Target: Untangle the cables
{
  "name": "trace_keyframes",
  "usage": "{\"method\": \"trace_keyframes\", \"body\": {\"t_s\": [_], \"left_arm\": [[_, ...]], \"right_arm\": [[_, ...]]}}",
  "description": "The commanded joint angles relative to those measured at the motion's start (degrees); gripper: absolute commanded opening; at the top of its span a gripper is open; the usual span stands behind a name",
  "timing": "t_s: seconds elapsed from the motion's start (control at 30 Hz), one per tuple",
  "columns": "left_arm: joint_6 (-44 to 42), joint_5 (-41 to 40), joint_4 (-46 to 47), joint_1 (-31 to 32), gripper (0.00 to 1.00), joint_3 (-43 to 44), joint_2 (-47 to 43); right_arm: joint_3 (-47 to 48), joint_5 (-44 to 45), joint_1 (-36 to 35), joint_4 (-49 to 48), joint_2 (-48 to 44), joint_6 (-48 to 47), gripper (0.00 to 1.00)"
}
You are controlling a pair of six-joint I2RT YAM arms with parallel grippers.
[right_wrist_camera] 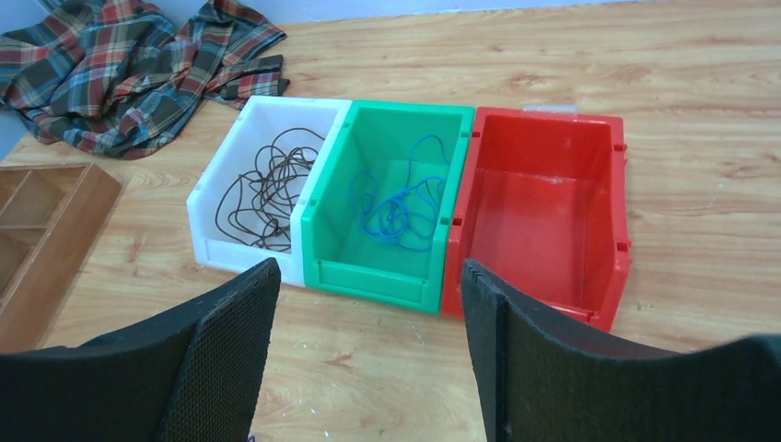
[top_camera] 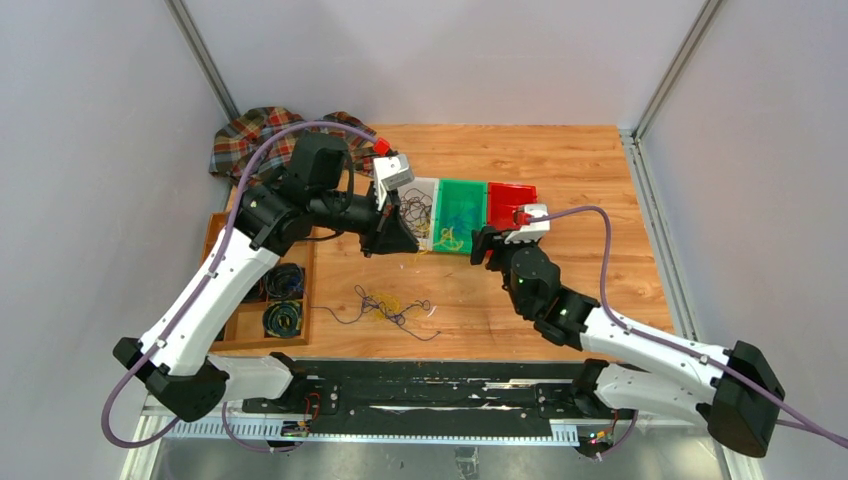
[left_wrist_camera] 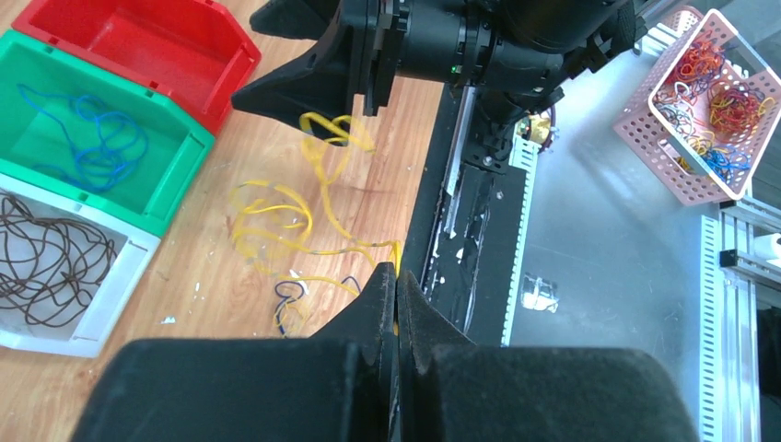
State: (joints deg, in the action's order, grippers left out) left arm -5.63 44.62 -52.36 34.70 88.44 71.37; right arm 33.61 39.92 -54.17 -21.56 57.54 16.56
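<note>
My left gripper (top_camera: 410, 244) is shut on a thin yellow cable (left_wrist_camera: 318, 166), pinched at the fingertips (left_wrist_camera: 396, 273). The cable trails off in loops over the wood, with a short dark blue strand (left_wrist_camera: 290, 299) beside it. In the top view the yellow cable (top_camera: 450, 240) hangs in front of the green bin. My right gripper (right_wrist_camera: 368, 304) is open and empty and faces the bins. It also shows in the left wrist view (left_wrist_camera: 304, 92), just above a yellow loop; I cannot tell if they touch. A loose tangle of cables (top_camera: 390, 305) lies on the table.
Three bins stand side by side: white (right_wrist_camera: 207, 230) with a brown cable, green (right_wrist_camera: 318, 221) with a blue cable, and red (right_wrist_camera: 543, 212), which is empty. A plaid cloth (right_wrist_camera: 138, 74) lies behind them. A wooden tray (top_camera: 225, 330) with coiled cables is at the left. A pink basket (left_wrist_camera: 663, 161) stands off the table.
</note>
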Motion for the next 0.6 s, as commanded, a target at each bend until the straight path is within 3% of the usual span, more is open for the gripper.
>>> {"method": "trace_keyframes", "body": {"t_s": [0.0,0.23,0.4,0.47,0.57], "left_arm": [[-2.0,0.5,-1.5,0.1,0.01,2.0,-1.0],[-4.6,-1.6,-2.0,0.1,0.01,2.0,-0.1],[-7.4,-3.1,-1.9,0.3,0.01,3.1,4.5],[-8.1,-4.8,-1.9,0.6,0.01,4.9,8.2],[-8.9,-8.2,-2.0,1.7,0.01,10.2,15.5]], "right_arm": [[-2.0,-3.3,2.7,4.1,-4.1,4.7,0.7],[-3.0,-8.5,6.3,8.0,-10.3,5.6,0.63],[-1.1,-9.4,8.5,11.7,-12.3,5.3,0.73],[0.3,-7.5,9.3,14.2,-12.1,4.9,0.76],[4.1,3.0,10.5,23.1,-10.5,7.8,0.79]]}}
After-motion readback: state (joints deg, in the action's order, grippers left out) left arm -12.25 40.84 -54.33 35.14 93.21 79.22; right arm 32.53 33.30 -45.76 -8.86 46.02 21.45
